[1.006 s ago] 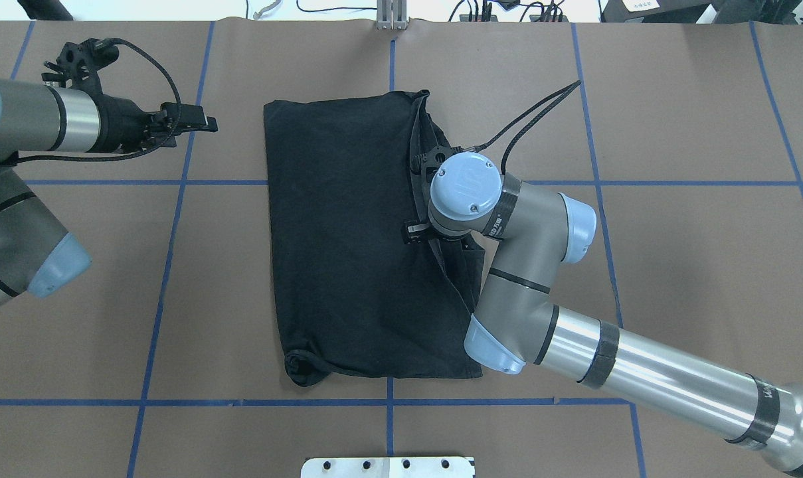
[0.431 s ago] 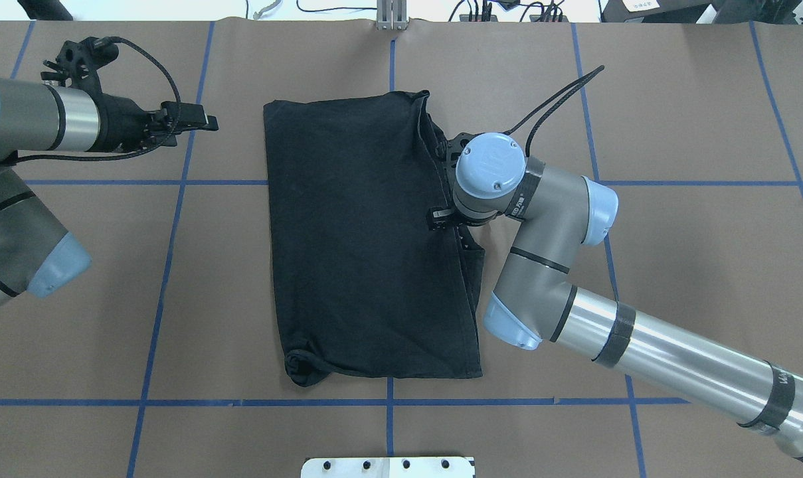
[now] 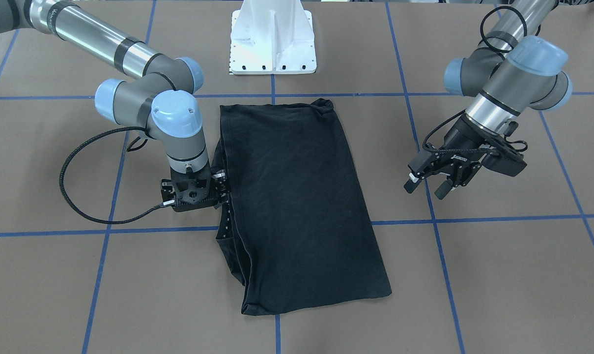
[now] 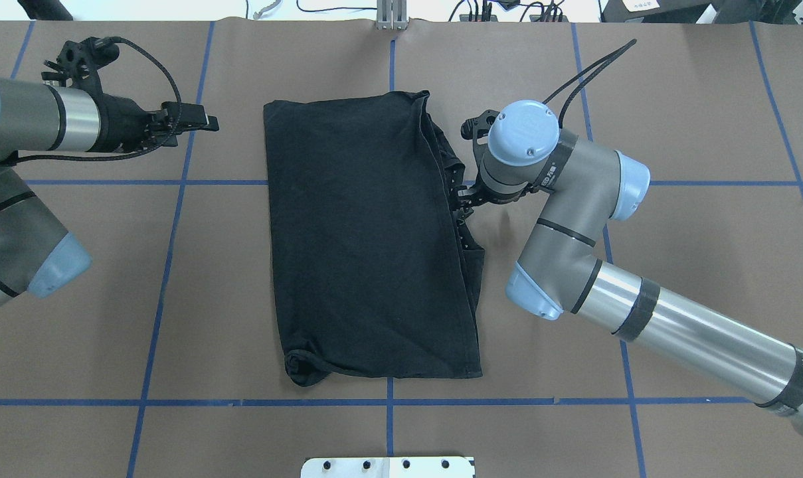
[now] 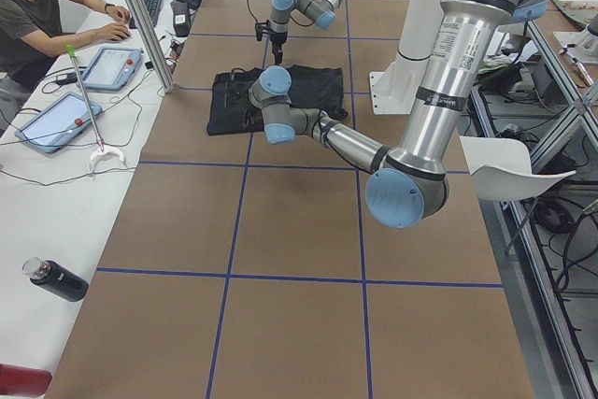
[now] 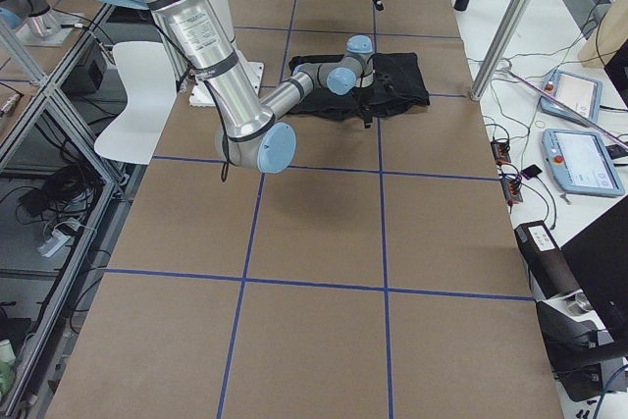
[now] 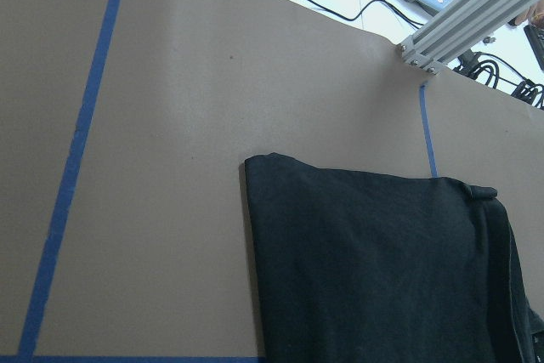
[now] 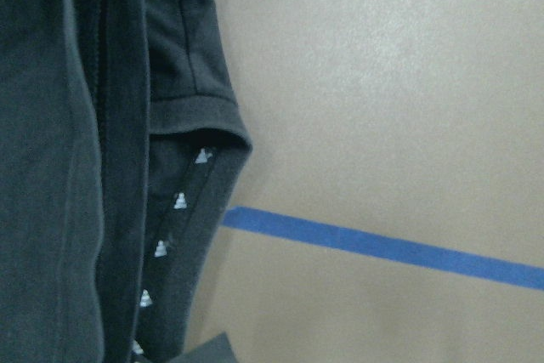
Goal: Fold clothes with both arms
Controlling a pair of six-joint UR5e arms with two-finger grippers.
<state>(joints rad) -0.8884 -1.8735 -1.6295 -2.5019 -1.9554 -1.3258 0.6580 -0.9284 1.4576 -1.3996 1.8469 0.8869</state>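
A table (image 4: pixel 707 279) papered brown and gridded with blue tape carries everything, with the right arm (image 4: pixel 673 325) bent in toward the middle and the left arm (image 4: pixel 36 123) held out over the far left. The black T-shirt (image 4: pixel 361 245) lies folded into a long rectangle at the table's centre, its layered edges stacked along its right side. The right gripper (image 3: pixel 219 183) points down just beside that edge, and its jaws stand open, while the left gripper (image 3: pixel 427 188) hovers well apart from the shirt, jaws spread.
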